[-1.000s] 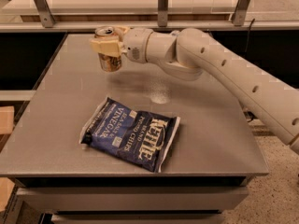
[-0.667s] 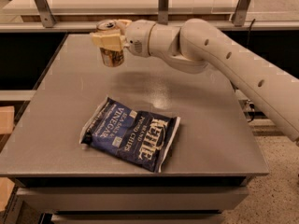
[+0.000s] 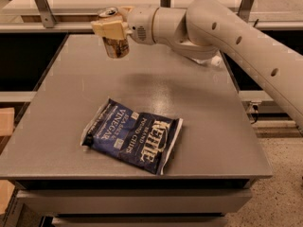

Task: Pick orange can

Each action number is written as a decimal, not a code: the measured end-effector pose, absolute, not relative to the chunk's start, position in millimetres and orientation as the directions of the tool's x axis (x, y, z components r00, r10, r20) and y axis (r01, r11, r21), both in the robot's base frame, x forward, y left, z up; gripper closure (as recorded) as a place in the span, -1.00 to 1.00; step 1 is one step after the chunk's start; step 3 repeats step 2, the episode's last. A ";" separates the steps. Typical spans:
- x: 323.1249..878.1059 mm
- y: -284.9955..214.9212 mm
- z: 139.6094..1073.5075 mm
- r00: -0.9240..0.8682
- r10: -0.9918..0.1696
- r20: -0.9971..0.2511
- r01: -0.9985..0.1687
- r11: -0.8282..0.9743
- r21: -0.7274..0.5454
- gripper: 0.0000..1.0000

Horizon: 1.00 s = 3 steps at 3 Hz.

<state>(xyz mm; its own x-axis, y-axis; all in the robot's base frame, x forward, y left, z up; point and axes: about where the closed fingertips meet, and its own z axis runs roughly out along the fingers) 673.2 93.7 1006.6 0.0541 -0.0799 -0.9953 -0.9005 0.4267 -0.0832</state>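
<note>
The orange can (image 3: 116,47) has a copper body and a silver top. It hangs tilted in the air above the far left part of the grey table (image 3: 199,108). My gripper (image 3: 111,29) is shut on the can's upper half, its cream fingers (image 3: 110,30) clamped across it. The white arm reaches in from the right and crosses over the table's back edge. The can's middle is hidden behind the fingers.
A dark blue chip bag (image 3: 133,135) lies flat near the table's front centre. A clear plastic bottle (image 3: 213,60) lies at the back right, mostly hidden by the arm. Metal rack posts (image 3: 41,6) and a shelf stand behind the table.
The gripper has lifted the can higher above the table and drawn it slightly towards the back. The chip bag has not moved.
</note>
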 end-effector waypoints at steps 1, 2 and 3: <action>673.7 89.8 1018.0 0.062 -0.095 -0.994 -0.893 0.440 -0.097 1.00; 673.7 89.8 1018.0 0.062 -0.095 -0.994 -0.893 0.440 -0.097 1.00; 673.7 89.8 1018.0 0.062 -0.095 -0.994 -0.893 0.440 -0.097 1.00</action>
